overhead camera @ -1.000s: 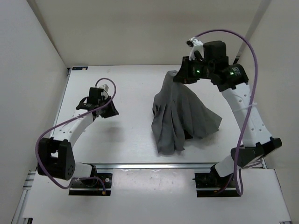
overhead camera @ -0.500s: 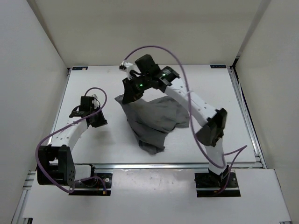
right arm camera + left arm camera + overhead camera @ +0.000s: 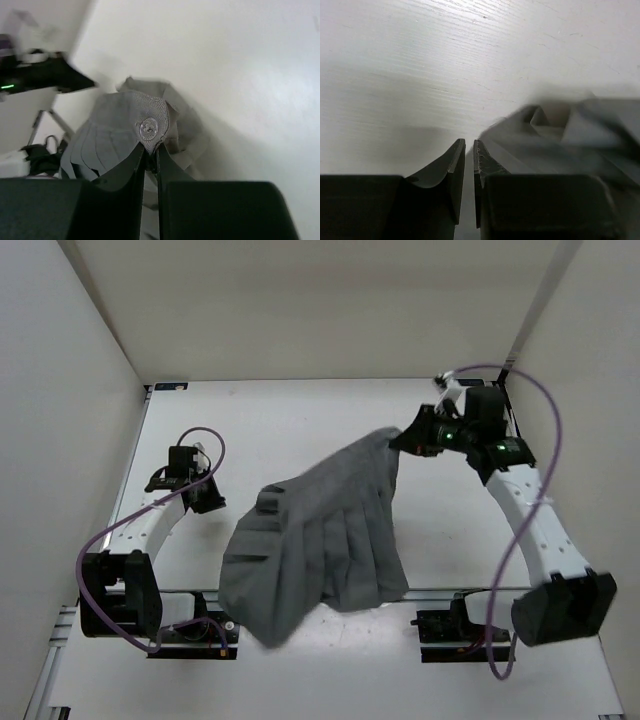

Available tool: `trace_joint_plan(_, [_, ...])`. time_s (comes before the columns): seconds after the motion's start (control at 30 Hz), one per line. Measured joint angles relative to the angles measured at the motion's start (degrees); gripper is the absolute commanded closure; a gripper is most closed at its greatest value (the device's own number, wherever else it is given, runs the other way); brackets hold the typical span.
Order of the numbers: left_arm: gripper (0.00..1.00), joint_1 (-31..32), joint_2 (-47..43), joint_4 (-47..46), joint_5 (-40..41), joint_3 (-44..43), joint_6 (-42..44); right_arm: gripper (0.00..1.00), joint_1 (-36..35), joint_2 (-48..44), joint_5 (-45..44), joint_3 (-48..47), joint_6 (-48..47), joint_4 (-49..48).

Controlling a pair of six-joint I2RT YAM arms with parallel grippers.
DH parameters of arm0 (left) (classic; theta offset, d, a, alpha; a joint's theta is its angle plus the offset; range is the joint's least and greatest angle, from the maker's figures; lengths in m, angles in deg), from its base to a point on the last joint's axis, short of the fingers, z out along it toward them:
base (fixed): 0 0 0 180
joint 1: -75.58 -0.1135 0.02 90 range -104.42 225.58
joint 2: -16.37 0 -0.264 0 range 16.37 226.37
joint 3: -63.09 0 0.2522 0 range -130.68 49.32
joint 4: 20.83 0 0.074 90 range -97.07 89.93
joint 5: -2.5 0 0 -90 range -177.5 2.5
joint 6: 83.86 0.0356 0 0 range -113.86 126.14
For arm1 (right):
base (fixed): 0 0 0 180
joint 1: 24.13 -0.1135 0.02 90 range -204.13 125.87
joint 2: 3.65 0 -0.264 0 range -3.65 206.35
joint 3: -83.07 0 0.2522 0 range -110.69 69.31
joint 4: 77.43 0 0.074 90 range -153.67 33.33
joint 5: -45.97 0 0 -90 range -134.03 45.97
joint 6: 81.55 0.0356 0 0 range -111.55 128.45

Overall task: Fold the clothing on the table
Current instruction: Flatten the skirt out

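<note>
The grey pleated clothing (image 3: 320,540) is stretched in mid-air from the far right down to the near left, its lower end over the table's front rail. My right gripper (image 3: 407,437) is shut on its top corner. In the right wrist view that gripper (image 3: 151,150) pinches the waistband by a clear button (image 3: 148,128), with the clothing (image 3: 115,135) hanging below. My left gripper (image 3: 207,497) sits low over the white table (image 3: 300,420) at the left, apart from the cloth. Its jaws (image 3: 469,142) are nearly together with nothing between them. Blurred clothing (image 3: 560,130) shows to its right.
White walls close in the table on the left, back and right. An aluminium rail (image 3: 450,592) runs along the front, with both arm bases (image 3: 190,630) in front of it. Purple cables loop off each arm.
My right arm has swung from the left-middle back to the far right, flinging the bunched clothing out into a long spread sheet. The left gripper's jaws have narrowed; that arm barely moved.
</note>
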Motion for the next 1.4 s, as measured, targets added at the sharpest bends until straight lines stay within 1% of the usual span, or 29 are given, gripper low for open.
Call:
trace_joint_plan(0.07, [0.77,0.13,0.00,0.26,0.00,0.00,0.00,1.00,1.79,4.28,-2.80,6.21,0.87,0.17])
trace_joint_plan(0.13, [0.77,0.37,0.00,0.63,-0.15,-0.02,-0.02,1.00,3.32,8.61,-7.67,11.54,2.08,1.92])
trace_joint_plan(0.2, [0.74,0.76,-0.02,1.14,-1.09,-0.33,-0.02,1.00,4.28,12.22,-14.12,14.69,3.10,5.09])
trace_joint_plan(0.33, [0.75,2.14,-0.07,1.68,-5.68,-2.73,-0.63,1.00,4.00,14.23,-24.83,14.78,3.37,8.96])
trace_joint_plan(0.4, [0.75,3.50,-0.09,0.66,-8.57,-4.07,-1.64,1.00,3.61,14.97,-27.58,13.51,3.32,10.03])
trace_joint_plan(0.53, [0.75,7.39,-0.07,-3.67,-14.73,-5.11,-4.44,1.00,2.56,16.83,-30.12,12.15,3.32,10.34])
trace_joint_plan(0.63, [0.74,10.10,0.76,-8.24,-19.85,-5.11,-7.06,1.00,1.51,16.85,-29.68,11.43,3.08,10.51])
trace_joint_plan(0.73, [0.74,11.21,1.68,-9.49,-20.65,-5.09,-8.13,1.00,-1.03,15.80,-27.12,9.57,2.84,9.90])
trace_joint_plan(0.8, [0.74,10.23,1.95,-9.38,-20.17,-5.03,-8.35,1.00,-5.40,14.36,-23.89,6.56,2.19,9.22])
trace_joint_plan(0.9, [0.77,6.27,1.95,-8.57,-18.23,-4.90,-7.93,1.00,-15.08,13.92,-17.38,-2.10,-0.52,6.69])
trace_joint_plan(0.97, [0.77,2.80,1.95,-8.00,-16.94,-4.59,-7.28,1.00,-23.47,13.00,-13.22,-7.67,-3.85,3.34])
trace_joint_plan(1.03, [0.77,0.57,1.95,-7.45,-15.91,-4.35,-6.82,0.99,-29.86,10.10,-10.47,-9.64,-6.19,0.57])
trace_joint_plan(1.07, [0.77,-0.22,1.95,-7.26,-15.41,-4.13,-6.54,1.00,-32.15,7.82,-8.35,-9.75,-6.60,-0.39])
trace_joint_plan(1.1, [0.77,-0.70,1.92,-7.04,-14.99,-3.89,-6.23,1.00,-32.74,5.22,-6.43,-9.53,-6.51,-1.16])
trace_joint_plan(1.17, [0.76,-0.85,1.95,-6.69,-14.32,-3.23,-5.77,1.00,-29.35,-0.66,-4.87,-7.91,-5.31,-3.32])
trace_joint_plan(1.23, [0.77,-0.55,1.95,-6.47,-14.03,-2.67,-5.49,1.00,-20.85,-6.01,-4.50,-4.59,-2.62,-5.77])
trace_joint_plan(1.27, [0.77,-0.48,1.95,-6.16,-13.94,-2.34,-5.27,0.99,-13.29,-8.79,-4.63,-1.90,-0.31,-5.99])
trace_joint_plan(1.33, [0.77,-0.46,1.95,-6.19,-13.88,-1.95,-5.14,1.00,-6.45,-8.70,-5.62,0.96,1.75,-6.19])
trace_joint_plan(1.37, [0.78,-0.46,1.95,-6.05,-13.79,-1.77,-5.09,1.00,-4.55,-7.69,-6.36,2.40,2.51,-5.75])
trace_joint_plan(1.4, [0.77,-0.46,1.95,-5.92,-13.70,-1.66,-5.03,1.00,-2.95,-5.86,-7.98,3.67,3.06,-4.55])
